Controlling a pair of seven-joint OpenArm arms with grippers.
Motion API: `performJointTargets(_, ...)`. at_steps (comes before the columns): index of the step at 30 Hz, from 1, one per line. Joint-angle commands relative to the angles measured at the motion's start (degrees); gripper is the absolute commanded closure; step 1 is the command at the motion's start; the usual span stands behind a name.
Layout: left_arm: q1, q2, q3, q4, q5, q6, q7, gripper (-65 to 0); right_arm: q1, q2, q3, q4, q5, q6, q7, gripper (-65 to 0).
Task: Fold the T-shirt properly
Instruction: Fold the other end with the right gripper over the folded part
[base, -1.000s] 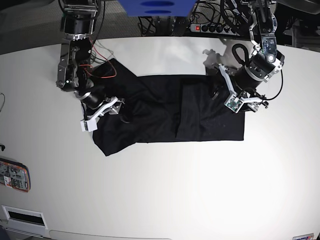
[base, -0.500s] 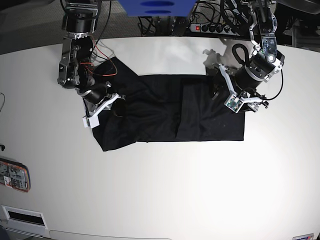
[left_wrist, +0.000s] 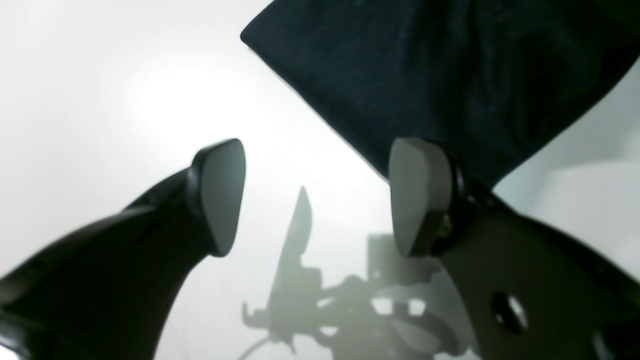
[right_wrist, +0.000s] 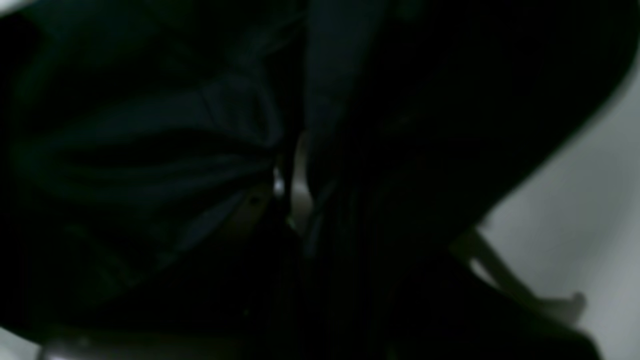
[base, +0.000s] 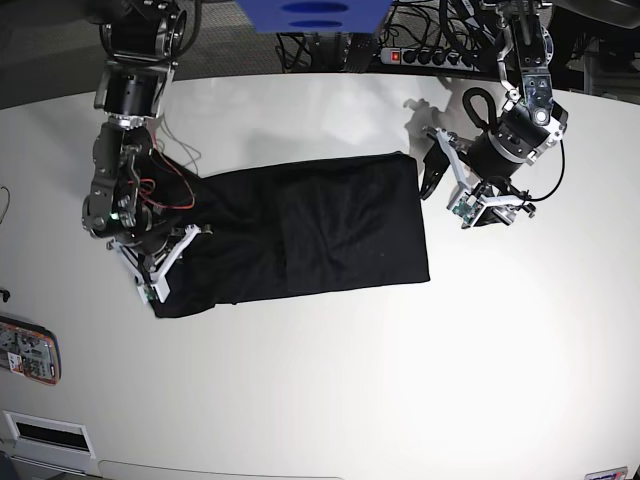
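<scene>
Toward the far half of the white desk, left of its middle in the base view, lies the plain black short-sleeved cloth T-shirt, spread as a broad flat band with one straight vertical crease showing where a layer overlaps; its near-left corner is bunched and drawn toward the desk's left edge, where the right gripper sits; the right wrist view is filled with dark folds pressed close around a sliver of pale finger, so I judge that gripper clamped on the cloth, though the fingertips themselves are hidden; the left gripper hangs over bare desk off the shirt's far-right corner, its two pale pads spread wide with nothing between them; in its wrist view one pad overlaps the fabric's edge, and whether it touches I cannot tell.

The cloth looks soft, light and limp; it will sag and wrinkle wherever it is not supported, and a single pinch will drag the whole sheet across the smooth desk rather than lift it cleanly; the best holds are likely the corners and hem edges, taken as a pair so the fold line stays straight; a grip in the middle would probably only gather a lump.
</scene>
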Motion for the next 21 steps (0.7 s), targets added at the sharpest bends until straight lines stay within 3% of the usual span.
performJointTargets(1,-0.2,-0.3,-0.1,1.3,-0.7,0.3,-1.1,-42.5,1.7,0.8,0.2,1.0,-1.3,0.0,1.8,0.0)
performJointTargets(7,-0.3,-0.3,-0.1,1.3,-0.6,0.3,-1.1,-42.5,3.2,0.8,0.1,1.9,-10.8,0.0,1.8,0.0)
performJointTargets(13,-0.4,-0.3,-0.1,1.3,-0.6,0.3,-1.1,-42.5,3.4,-0.3,-0.4,10.2,-18.6,0.0,0.3,0.0)
performJointTargets(21,-0.4,-0.3,-0.1,1.2,-0.7,0.3,-1.1,-42.5,3.4,-1.2,-10.9,20.4,-24.1,0.0,-5.4,0.0)
